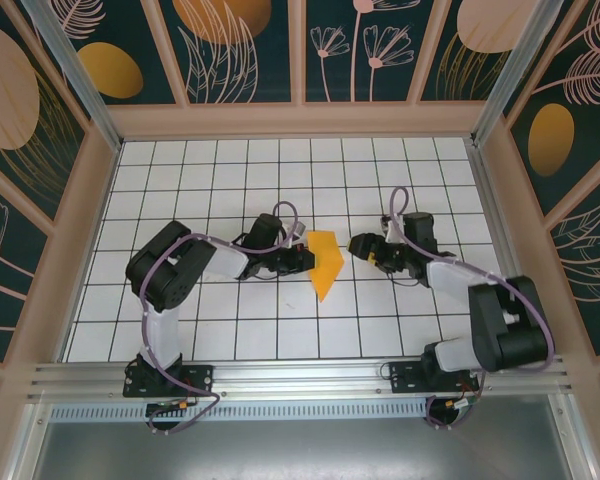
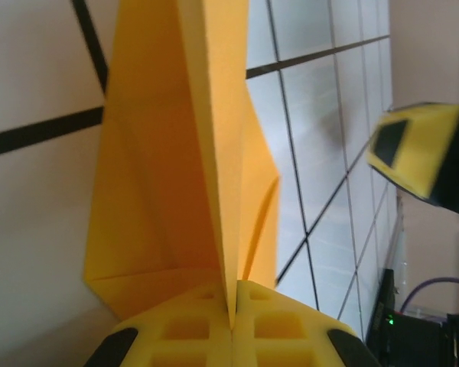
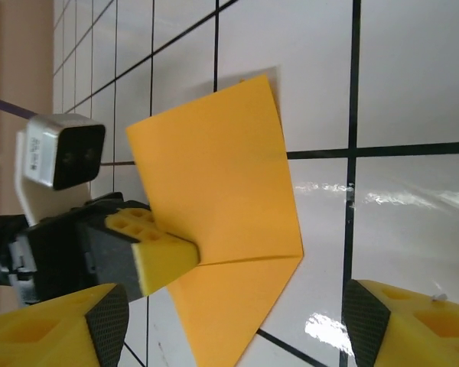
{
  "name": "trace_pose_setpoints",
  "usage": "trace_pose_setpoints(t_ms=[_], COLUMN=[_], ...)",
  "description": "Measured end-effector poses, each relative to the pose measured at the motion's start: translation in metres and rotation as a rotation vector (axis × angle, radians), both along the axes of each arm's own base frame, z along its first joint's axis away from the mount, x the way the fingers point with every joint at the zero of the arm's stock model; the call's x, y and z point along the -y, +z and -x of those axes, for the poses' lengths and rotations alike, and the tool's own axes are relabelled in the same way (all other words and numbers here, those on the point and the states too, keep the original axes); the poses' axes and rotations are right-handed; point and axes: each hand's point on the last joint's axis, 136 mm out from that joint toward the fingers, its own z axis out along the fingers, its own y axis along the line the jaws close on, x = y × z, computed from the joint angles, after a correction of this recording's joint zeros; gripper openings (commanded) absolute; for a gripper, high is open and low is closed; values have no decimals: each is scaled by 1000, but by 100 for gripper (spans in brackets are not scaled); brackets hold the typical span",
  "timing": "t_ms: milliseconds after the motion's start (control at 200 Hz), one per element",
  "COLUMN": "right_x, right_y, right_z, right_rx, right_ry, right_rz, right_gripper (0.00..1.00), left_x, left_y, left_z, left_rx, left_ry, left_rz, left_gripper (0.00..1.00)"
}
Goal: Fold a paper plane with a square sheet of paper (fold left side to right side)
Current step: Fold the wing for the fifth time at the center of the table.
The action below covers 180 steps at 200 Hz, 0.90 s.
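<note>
The orange sheet of paper [image 1: 325, 262] lies at the middle of the white tiled floor, folded into a wide shape with a point toward the near side. My left gripper [image 1: 308, 260] is at its left edge. In the left wrist view that gripper [image 2: 233, 315] has its yellow pads pressed together on a raised flap of the paper [image 2: 161, 191]. My right gripper [image 1: 358, 246] hovers just right of the paper, open and apart from it. From the right wrist, the paper [image 3: 214, 191] lies ahead of the open gripper [image 3: 233, 336], with the left gripper's fingertip [image 3: 157, 256] on its edge.
Beige-framed walls [image 1: 300, 118] with painted panels close in the tiled floor [image 1: 280, 170] on three sides. A metal rail [image 1: 300, 375] carrying both arm bases runs along the near edge. The left arm's elbow [image 1: 165, 270] and the right arm's elbow [image 1: 510, 325] stand tall.
</note>
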Motion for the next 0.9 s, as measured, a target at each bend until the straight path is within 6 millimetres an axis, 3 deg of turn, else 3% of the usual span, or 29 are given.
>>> trace_pose_setpoints(t_ms=[245, 450, 901], right_x=[-18, -26, -40], right_y=[-6, -16, -20], right_z=[-23, -23, -18], right_rx=[6, -14, -34], right_ry=[94, 139, 193], right_rz=[-56, -95, -154], right_gripper=[75, 72, 45], left_x=[2, 1, 1], left_y=[21, 28, 19], left_z=[12, 17, 19], left_rx=[46, 60, 41], left_ry=[-66, -96, -101], left_rz=[72, 97, 87], left_gripper=[6, 6, 6])
